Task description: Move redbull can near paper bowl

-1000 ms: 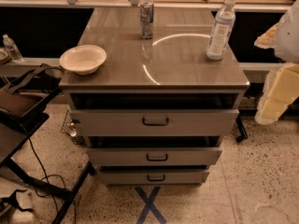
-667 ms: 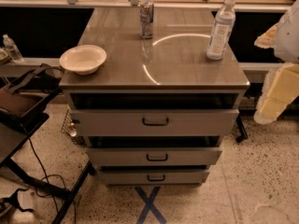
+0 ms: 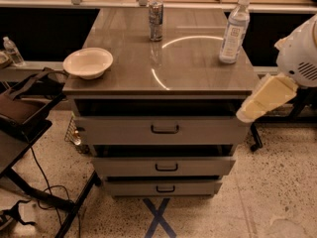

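The redbull can (image 3: pixel 156 20) stands upright at the back middle of the grey tabletop (image 3: pixel 188 68). The paper bowl (image 3: pixel 88 62) sits at the table's front left corner, well apart from the can. My gripper (image 3: pixel 262 100) shows as a cream-coloured piece below a white arm housing (image 3: pixel 299 53) at the right edge of the view. It hangs beside the table's front right corner, above tabletop height and far from the can. It holds nothing that I can see.
A clear water bottle (image 3: pixel 234 29) with a white cap stands at the right side of the table. Three drawers (image 3: pixel 165 129) stick out slightly below the top. A dark chair and bag (image 3: pixel 25 108) and floor cables (image 3: pixel 44 192) lie to the left.
My arm and gripper have moved a little to the left, toward the table's front right corner. The can, bowl and bottle have not moved.
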